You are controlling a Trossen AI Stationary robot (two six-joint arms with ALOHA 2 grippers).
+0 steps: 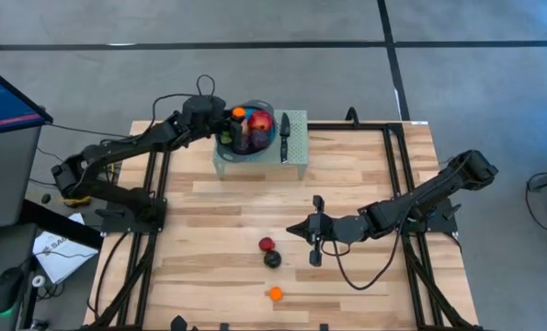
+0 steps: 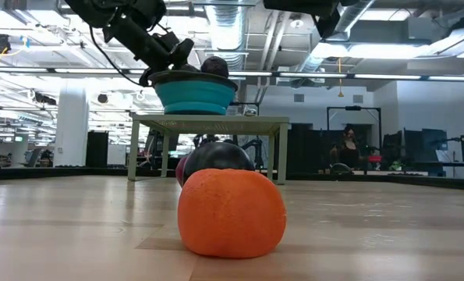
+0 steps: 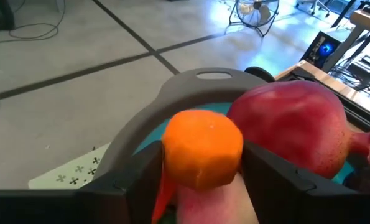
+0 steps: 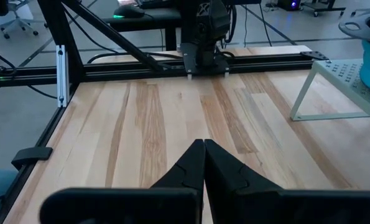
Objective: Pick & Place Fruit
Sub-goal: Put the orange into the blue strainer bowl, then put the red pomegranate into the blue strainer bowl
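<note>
Above blue bowl point(image 3: 172, 93), left pincer point(image 3: 200, 171) part-spread, straddling orange fruit point(image 3: 202, 148).

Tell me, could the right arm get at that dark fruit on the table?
Probably yes. The right pincer, shut, hovers beside the dark fruit, with only bare table between them; it would have to open first.

Robotics lab in open industrial hall: grey concrete floor point(image 1: 494, 55), exposed ceiling ducts point(image 2: 239, 23), monitor point(image 1: 2, 97) beside framed wooden tabletop point(image 1: 227, 230), more workstations behind
</note>
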